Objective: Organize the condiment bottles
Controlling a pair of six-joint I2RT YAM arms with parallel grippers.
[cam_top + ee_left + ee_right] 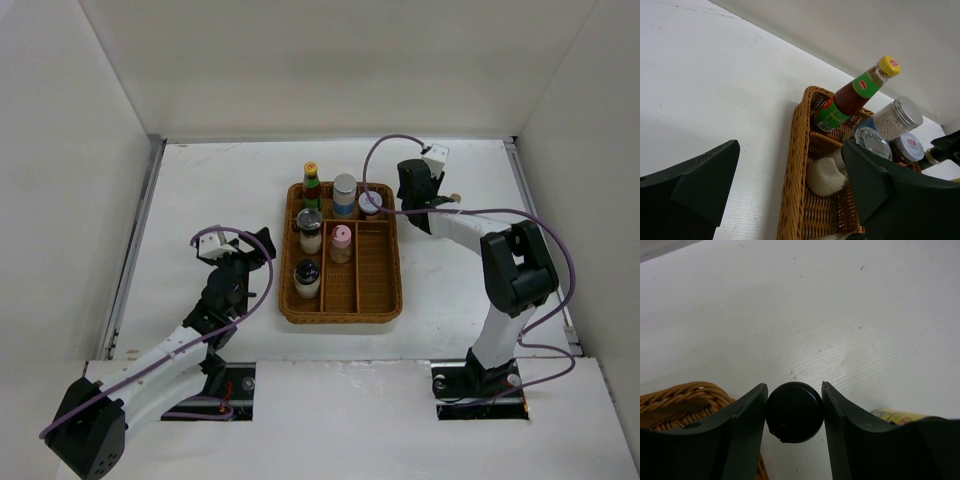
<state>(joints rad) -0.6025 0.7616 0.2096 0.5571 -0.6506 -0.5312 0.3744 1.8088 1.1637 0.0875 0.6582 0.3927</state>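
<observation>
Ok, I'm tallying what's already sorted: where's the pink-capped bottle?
Top view: the pink-capped bottle stands in the wicker tray's middle lane, toward its far end, just right of a dark-lidded shaker.

You're getting open white tabletop [200,180] left of the brown wicker tray [340,317]; its front-right slot is sitting free. Condiment bottles [310,235] are crowding left and back compartments; right arm [465,228] and small black-capped bottle [793,411] are blocking the back-right corner.

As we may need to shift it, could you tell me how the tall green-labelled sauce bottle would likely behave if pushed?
The sauce bottle is tall and narrow, so a push near its yellow cap would probably tip it. It looks nearly full of dark sauce, so it is likely heavy for its size.
</observation>
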